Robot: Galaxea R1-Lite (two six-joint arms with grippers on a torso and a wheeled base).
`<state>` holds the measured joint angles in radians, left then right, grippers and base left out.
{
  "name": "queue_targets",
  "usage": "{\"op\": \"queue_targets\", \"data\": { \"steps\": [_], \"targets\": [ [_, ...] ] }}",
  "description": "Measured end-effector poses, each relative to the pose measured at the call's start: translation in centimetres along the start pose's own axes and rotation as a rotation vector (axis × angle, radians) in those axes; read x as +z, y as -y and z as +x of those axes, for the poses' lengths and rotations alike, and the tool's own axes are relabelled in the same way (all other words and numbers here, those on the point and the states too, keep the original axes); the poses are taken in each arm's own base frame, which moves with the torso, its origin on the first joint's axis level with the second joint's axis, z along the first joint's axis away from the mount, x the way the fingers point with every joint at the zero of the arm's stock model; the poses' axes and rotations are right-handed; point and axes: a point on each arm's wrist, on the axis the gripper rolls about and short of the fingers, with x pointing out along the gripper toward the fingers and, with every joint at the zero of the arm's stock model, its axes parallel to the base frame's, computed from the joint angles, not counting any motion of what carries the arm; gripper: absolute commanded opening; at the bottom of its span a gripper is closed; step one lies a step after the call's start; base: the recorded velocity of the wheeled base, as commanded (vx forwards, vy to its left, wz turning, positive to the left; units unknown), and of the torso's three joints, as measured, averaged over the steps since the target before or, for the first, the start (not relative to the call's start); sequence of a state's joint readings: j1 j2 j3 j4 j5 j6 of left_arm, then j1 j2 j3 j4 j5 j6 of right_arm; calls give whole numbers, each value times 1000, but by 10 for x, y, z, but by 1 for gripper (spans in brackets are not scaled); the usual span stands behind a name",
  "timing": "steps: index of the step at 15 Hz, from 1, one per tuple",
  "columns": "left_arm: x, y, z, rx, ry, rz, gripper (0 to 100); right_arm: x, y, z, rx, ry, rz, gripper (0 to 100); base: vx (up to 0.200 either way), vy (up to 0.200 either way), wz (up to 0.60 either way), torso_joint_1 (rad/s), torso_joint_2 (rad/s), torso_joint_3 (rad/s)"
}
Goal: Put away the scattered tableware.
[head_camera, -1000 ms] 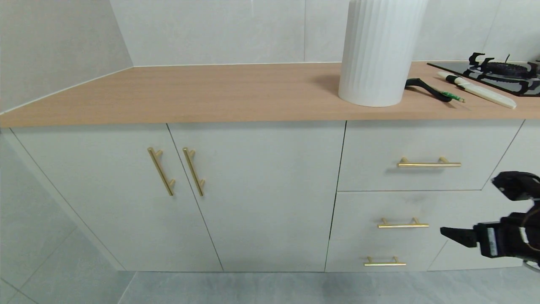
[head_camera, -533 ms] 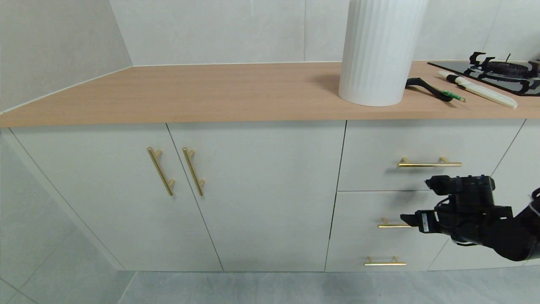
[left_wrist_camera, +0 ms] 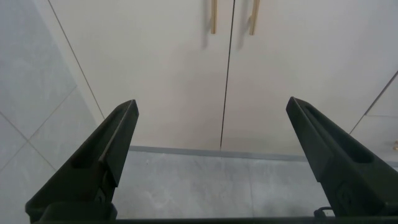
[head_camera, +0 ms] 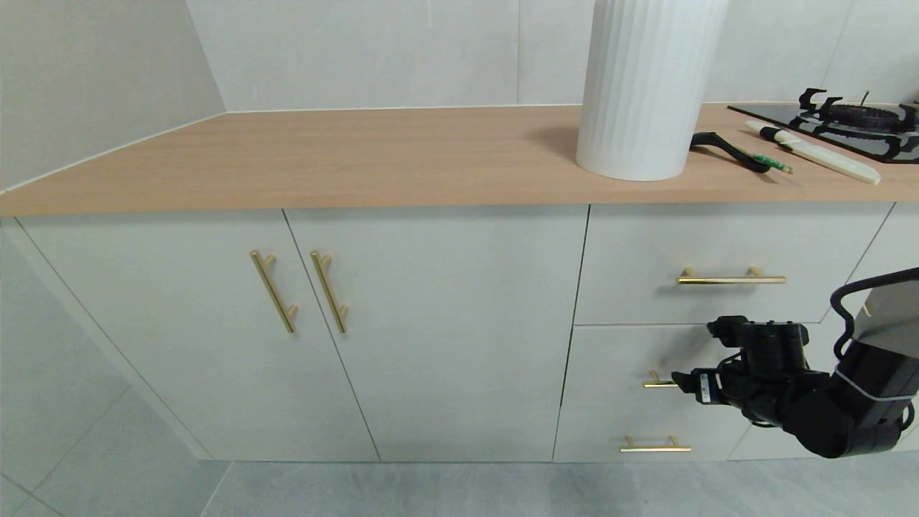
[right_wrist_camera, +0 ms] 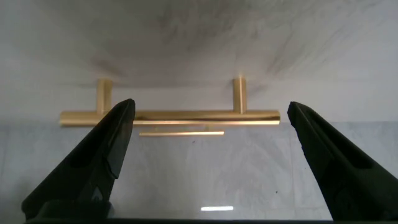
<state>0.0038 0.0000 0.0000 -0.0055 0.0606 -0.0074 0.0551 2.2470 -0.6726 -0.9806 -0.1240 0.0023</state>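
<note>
Scattered tableware lies on the wooden counter (head_camera: 359, 158) at the right: a black-handled utensil (head_camera: 729, 151), a small green-tipped piece (head_camera: 774, 166) and a white knife (head_camera: 822, 155). My right gripper (head_camera: 682, 376) is low in front of the drawers, at the gold handle of the middle drawer (head_camera: 657, 384). In the right wrist view that handle (right_wrist_camera: 169, 116) runs across between the open fingers of the right gripper (right_wrist_camera: 209, 111), which hold nothing. The left gripper (left_wrist_camera: 211, 106) is open and empty, facing the double cabinet doors (left_wrist_camera: 186, 74) near the floor.
A tall white ribbed cylinder (head_camera: 642, 86) stands on the counter beside the utensils. A black gas hob (head_camera: 854, 118) sits at the far right. The top drawer handle (head_camera: 731, 278) and bottom drawer handle (head_camera: 655, 449) lie above and below the gripper. The cabinet doors have gold handles (head_camera: 274, 291).
My right arm has come in from the right edge, moving left and toward the cabinet until its gripper reached the middle drawer handle. Nothing on the counter moved.
</note>
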Motion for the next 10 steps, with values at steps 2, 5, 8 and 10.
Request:
{"op": "queue_targets", "data": {
  "steps": [2,5,8,10],
  "targets": [
    [0,0,0,0,0,0,100,-4,2,6,-8,-11,3,100,0,0,0,0,0,0],
    [0,0,0,0,0,0,100,-7,3,9,-11,-21,2,100,0,0,0,0,0,0],
    [0,0,0,0,0,0,100,-11,4,8,-11,-37,-5,100,0,0,0,0,0,0],
    [0,0,0,0,0,0,100,-13,4,5,-10,-50,-23,100,0,0,0,0,0,0]
  ]
}}
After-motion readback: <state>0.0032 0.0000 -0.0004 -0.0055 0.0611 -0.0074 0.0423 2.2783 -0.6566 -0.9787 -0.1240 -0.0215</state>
